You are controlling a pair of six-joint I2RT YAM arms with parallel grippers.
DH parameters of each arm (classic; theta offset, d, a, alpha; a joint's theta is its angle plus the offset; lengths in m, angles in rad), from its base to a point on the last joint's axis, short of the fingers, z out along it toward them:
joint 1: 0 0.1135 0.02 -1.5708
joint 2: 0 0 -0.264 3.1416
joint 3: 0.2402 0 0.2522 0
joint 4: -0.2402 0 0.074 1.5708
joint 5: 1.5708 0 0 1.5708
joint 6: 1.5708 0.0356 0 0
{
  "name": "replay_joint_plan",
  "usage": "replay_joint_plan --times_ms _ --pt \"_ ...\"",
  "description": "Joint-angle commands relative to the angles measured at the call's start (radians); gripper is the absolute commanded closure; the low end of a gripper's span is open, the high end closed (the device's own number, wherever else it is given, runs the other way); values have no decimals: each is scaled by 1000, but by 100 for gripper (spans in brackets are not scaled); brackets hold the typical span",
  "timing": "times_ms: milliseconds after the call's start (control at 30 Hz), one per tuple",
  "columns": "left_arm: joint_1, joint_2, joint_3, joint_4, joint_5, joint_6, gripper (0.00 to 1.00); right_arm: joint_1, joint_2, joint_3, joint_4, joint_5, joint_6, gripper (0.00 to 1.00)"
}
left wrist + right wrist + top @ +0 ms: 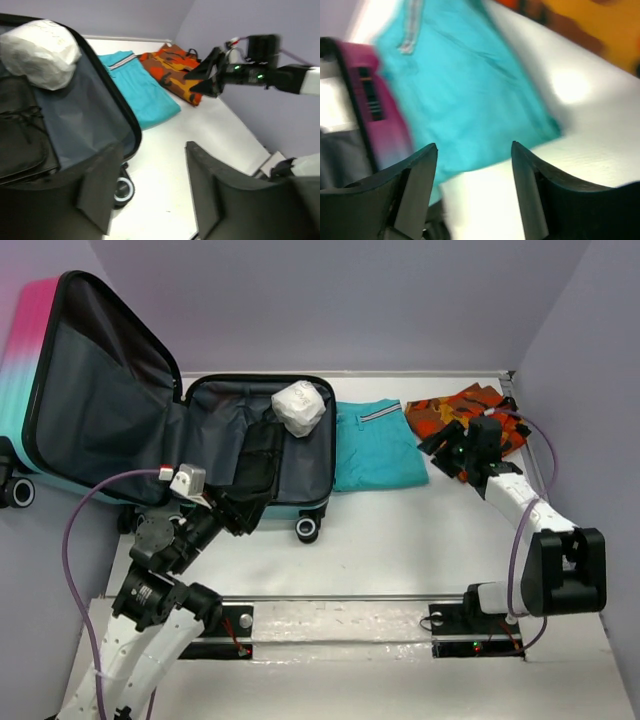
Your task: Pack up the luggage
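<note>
Overhead, the luggage (110,400) lies open at the left of the counter (400,540), its pink-to-teal lid leaning against the wall and its grey-lined base flat. Two things lie in the base: one white bundle (298,407) at the far edge and one black pouch (258,462) beside it. Two folded pieces of clothing lie on the counter: a teal garment (372,445) touching the case's right side and an orange patterned garment (455,410) just beyond it. The left gripper (150,185) hovers at the case's near rim, jaws apart, holding nothing. The right gripper (475,185), likewise spread and empty, hangs over the teal garment's edge. A dark striped mark on the pink shell is too blurred to read.
</note>
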Motion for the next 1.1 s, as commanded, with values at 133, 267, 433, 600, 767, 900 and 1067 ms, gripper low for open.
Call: replay_joint_plan --times_ms 133,267,433,600,767,900,1067 --pt "-8 186 -26 269 158 -193 46 -131 204 -89 80 -112 -48 30" --pt "-23 229 -73 378 198 -257 46 -131 278 -119 163 -131 -17 31" --pt "-100 255 -124 393 134 -277 46 -131 352 -171 284 -177 44 68" --pt "-242 326 -148 413 -12 -306 46 -131 274 -283 312 -151 55 93" --pt "-480 485 -129 442 -237 -340 45 -131 -45 -440 188 -28 27 93" --pt "-595 637 -102 474 -337 -387 43 -131 -281 -518 -33 75 20 93" --pt "-672 804 -89 487 -496 -466 36 -131 -682 -537 -308 175 50 93"
